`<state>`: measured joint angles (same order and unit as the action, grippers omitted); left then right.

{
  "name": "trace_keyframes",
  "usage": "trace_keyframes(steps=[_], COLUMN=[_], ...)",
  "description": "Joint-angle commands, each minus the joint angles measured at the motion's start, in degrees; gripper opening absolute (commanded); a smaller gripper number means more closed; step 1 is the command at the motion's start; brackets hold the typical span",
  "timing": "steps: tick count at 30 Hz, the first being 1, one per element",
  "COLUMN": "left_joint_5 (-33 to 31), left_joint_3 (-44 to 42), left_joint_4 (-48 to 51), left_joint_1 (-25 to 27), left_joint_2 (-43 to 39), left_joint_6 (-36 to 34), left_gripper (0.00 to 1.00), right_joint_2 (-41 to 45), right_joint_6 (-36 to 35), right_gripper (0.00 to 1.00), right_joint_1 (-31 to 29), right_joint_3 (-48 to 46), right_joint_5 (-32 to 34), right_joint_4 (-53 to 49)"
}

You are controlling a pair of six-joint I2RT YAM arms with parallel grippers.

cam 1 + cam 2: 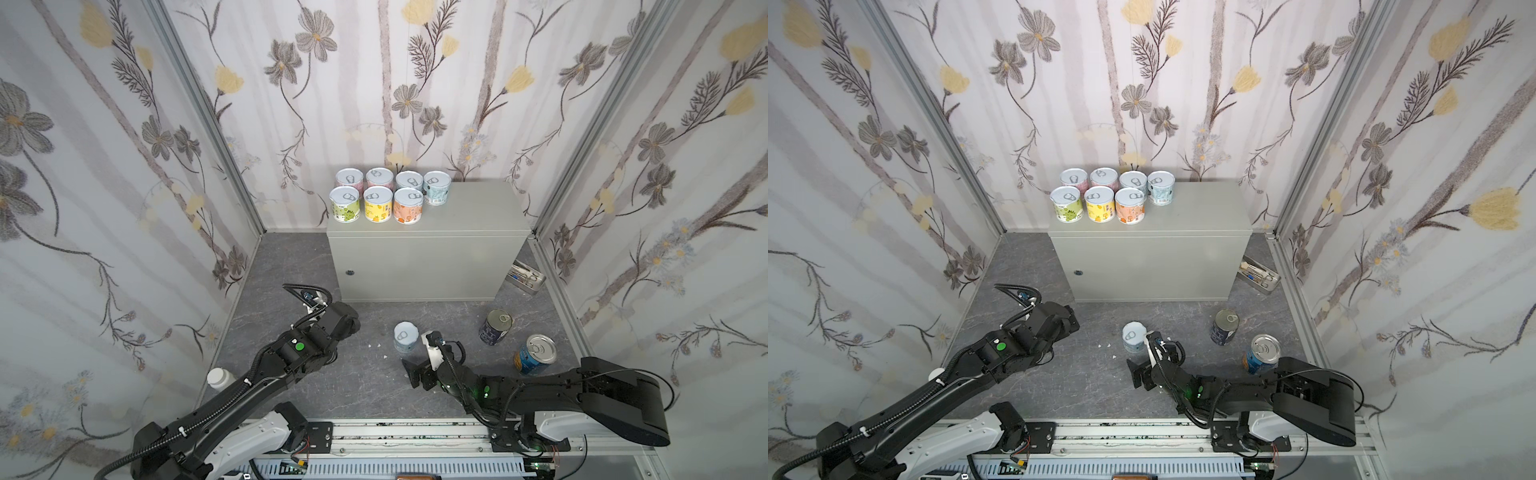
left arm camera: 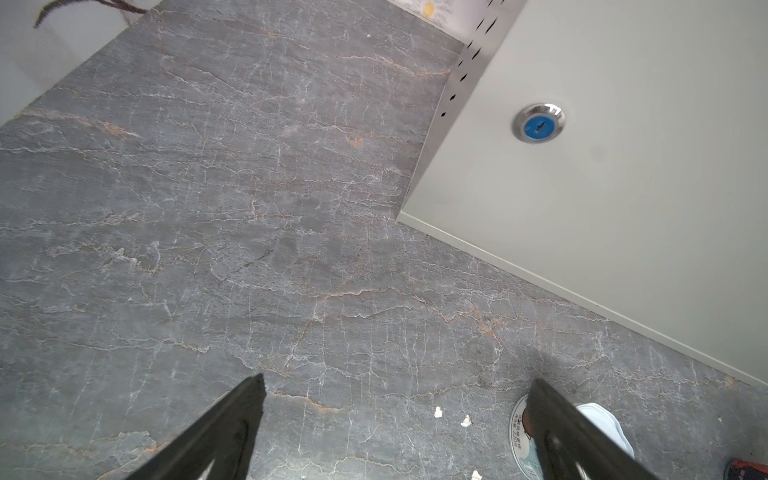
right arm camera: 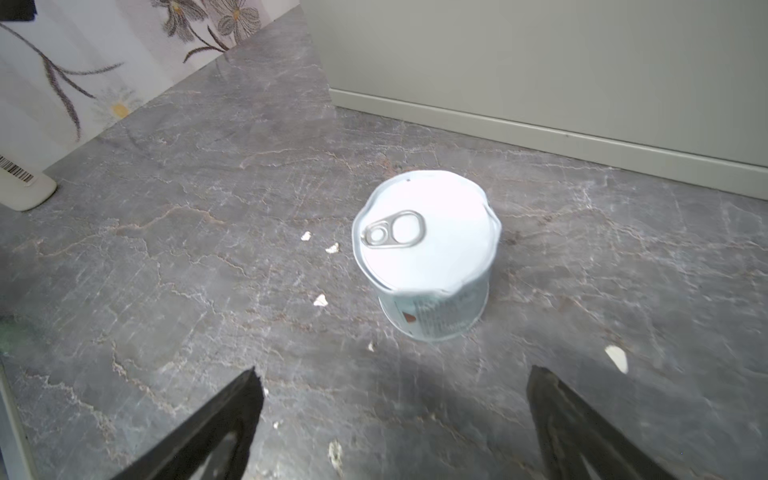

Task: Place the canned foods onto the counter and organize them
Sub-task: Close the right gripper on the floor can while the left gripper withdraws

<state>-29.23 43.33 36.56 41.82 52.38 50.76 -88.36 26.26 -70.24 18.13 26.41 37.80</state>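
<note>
The left hand (image 2: 398, 379) hung spread and empty over the floor (image 2: 208, 208), before the worktop (image 1: 478, 212). On the worktop's left end stood seven short cans (image 1: 378, 203), four in a back row and three in front, close together, so most of the job looked done. Three cans were not yet up there. A pale can (image 3: 424, 249) stood upright on the floor in front of the worktop, with the right hand (image 3: 394, 370) spread, empty and aimed at it from just short. Farther right, a navy can (image 1: 496, 328) and a blue can (image 1: 536, 353) stood upright on the floor. The worktop's right half lay bare, with room enough, I judged, for all three.
</note>
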Motion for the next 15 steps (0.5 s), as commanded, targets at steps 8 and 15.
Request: trace_keyframes(steps=[8, 15], left_joint_5=[7.4, 9.8], left_joint_3=[-4.7, -6.0], left_joint_4=[-7.9, -10.3], left_joint_1=[-5.9, -8.9], left_joint_2=[-3.7, -2.6], left_joint_6=[-5.0, -6.9], left_gripper=[1.0, 1.0], right_joint_2=[-11.3, -18.1], right_joint_6=[-2.5, -3.3], right_gripper=[1.0, 1.0], right_joint_1=[6.0, 7.3], right_joint_3=[3.9, 9.7], right_joint_5=[-5.7, -6.3], right_joint_4=[11.6, 9.3])
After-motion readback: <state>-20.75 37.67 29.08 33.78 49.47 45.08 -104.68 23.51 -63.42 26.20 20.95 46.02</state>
